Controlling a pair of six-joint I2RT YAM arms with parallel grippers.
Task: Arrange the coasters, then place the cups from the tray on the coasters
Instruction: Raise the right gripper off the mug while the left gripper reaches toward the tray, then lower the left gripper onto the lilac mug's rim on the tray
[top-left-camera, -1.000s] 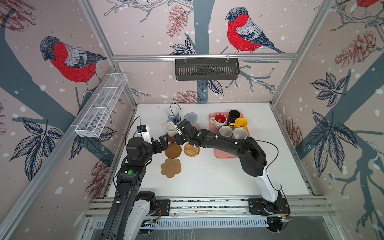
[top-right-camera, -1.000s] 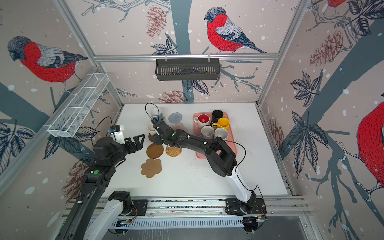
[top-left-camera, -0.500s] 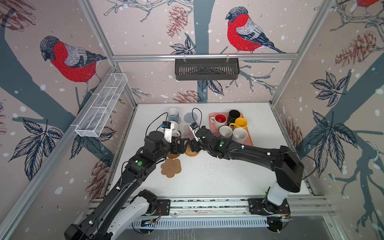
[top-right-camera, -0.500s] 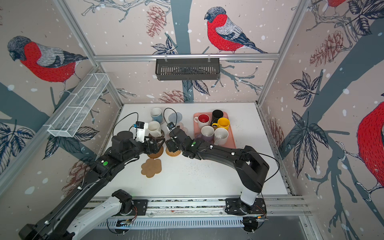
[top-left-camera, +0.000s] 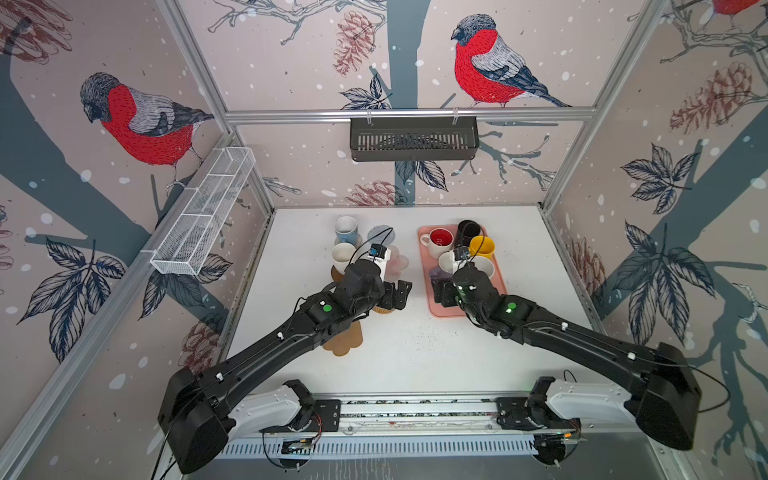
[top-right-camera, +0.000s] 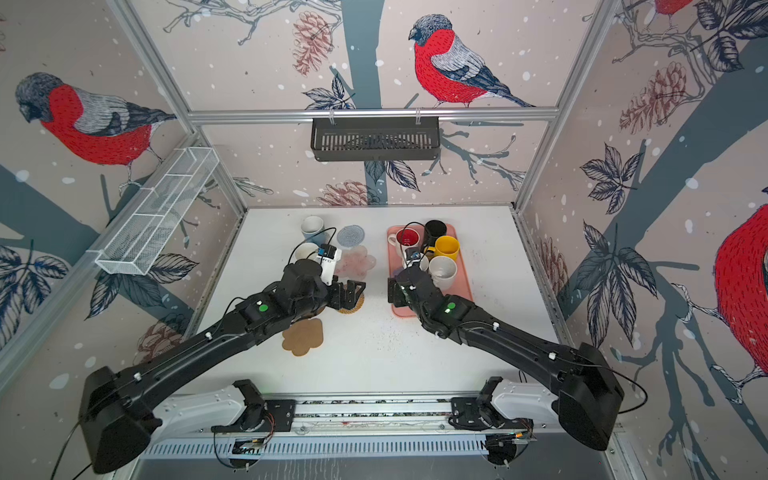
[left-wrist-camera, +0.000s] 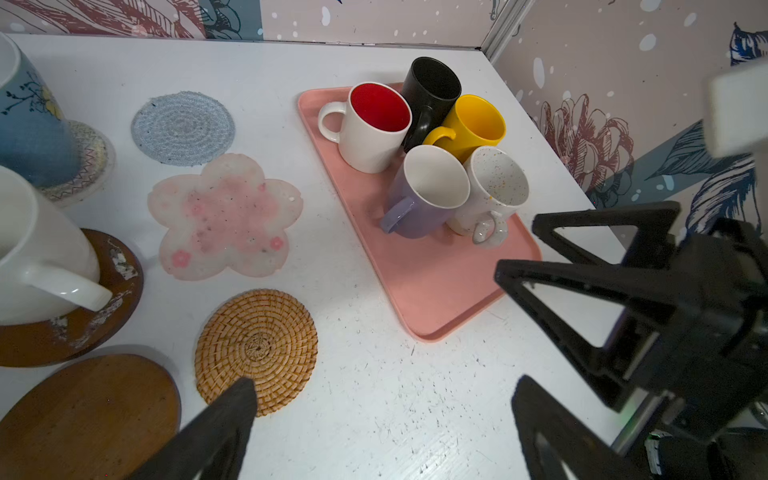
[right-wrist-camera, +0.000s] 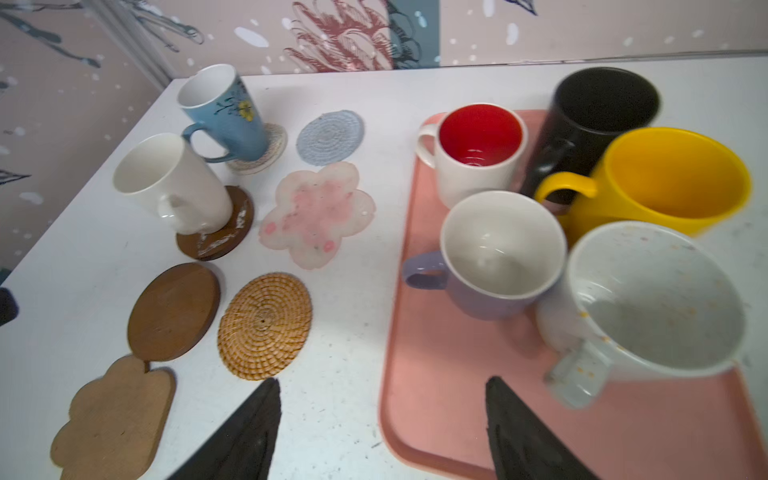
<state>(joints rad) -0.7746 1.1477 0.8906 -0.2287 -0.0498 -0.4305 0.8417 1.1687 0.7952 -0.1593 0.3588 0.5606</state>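
Five cups (right-wrist-camera: 478, 153) on tray (right-wrist-camera: 436, 374), two on coasters (right-wrist-camera: 232, 232); left pincer (left-wrist-camera: 384, 382) wide, empty, over wicker coaster (left-wrist-camera: 257, 349); right pincer (right-wrist-camera: 382, 381) wide, empty, over tray edge.

The white table (right-wrist-camera: 353, 399) carries a salmon-pink tray (right-wrist-camera: 436, 374). Beside it lie seven coasters (right-wrist-camera: 318, 214), among them a wicker round (right-wrist-camera: 265, 326) and a cork flower (right-wrist-camera: 114, 419).
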